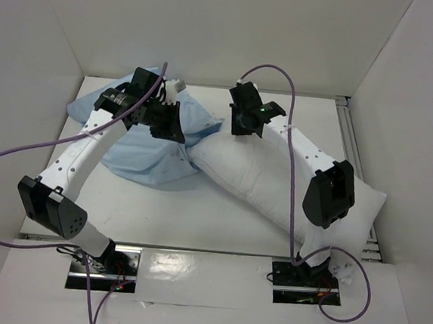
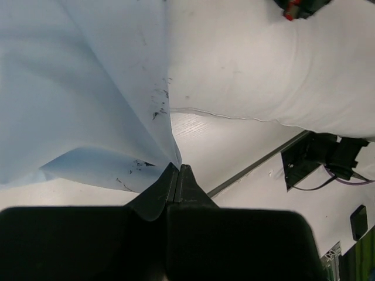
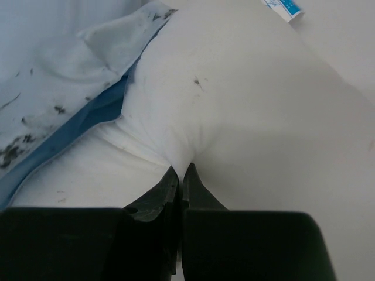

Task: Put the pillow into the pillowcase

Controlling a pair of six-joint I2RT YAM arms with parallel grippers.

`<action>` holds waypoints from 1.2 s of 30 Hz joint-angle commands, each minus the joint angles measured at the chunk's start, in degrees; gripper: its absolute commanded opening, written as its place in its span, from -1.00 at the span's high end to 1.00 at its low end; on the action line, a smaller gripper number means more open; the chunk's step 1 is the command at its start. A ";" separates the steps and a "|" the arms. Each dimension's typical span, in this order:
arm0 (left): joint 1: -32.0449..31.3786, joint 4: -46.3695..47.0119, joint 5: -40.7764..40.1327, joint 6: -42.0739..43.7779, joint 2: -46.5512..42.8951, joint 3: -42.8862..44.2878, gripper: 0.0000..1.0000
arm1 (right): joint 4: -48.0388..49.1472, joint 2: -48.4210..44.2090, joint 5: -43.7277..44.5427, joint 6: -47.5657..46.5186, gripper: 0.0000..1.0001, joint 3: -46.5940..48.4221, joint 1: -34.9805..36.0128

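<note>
The light blue pillowcase (image 1: 144, 159) lies crumpled at the table's left-middle. My left gripper (image 1: 175, 132) holds it at its right side. In the left wrist view this gripper (image 2: 179, 168) is shut on a pinched fold of the pillowcase (image 2: 88, 88), lifting that edge. The white pillow (image 1: 275, 186) stretches from the centre to the right front, with its left end against the cloth. My right gripper (image 1: 239, 128) is above that end. Seen from the right wrist, this gripper (image 3: 182, 170) is shut on a pinch of the pillow (image 3: 246, 99), beside the speckled pillowcase (image 3: 47, 70).
White walls close in the table (image 1: 197, 213) at the back and on both sides. A metal rail (image 1: 351, 136) runs along its right edge. Purple cables (image 1: 20, 156) loop off both arms. A small blue-printed tag (image 3: 282, 7) sits on the pillow's far end.
</note>
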 commanded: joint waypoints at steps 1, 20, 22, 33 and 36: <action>0.32 -0.32 3.27 1.78 0.90 3.79 1.00 | 3.92 2.91 6.31 2.96 1.00 4.39 2.11; 0.32 1.61 5.12 0.12 6.36 11.01 1.00 | -2.40 -2.08 18.89 3.41 1.00 1.59 13.71; 0.32 1.61 5.65 0.12 6.98 11.01 1.00 | -4.59 -4.02 19.94 5.51 1.00 -1.57 15.82; 0.32 2.75 5.83 -0.41 6.45 6.80 1.00 | -3.29 -10.70 17.75 8.86 1.00 -13.18 23.91; 0.32 2.75 8.19 -0.41 5.92 6.27 1.00 | 1.54 -11.31 16.44 5.96 1.00 -13.71 25.32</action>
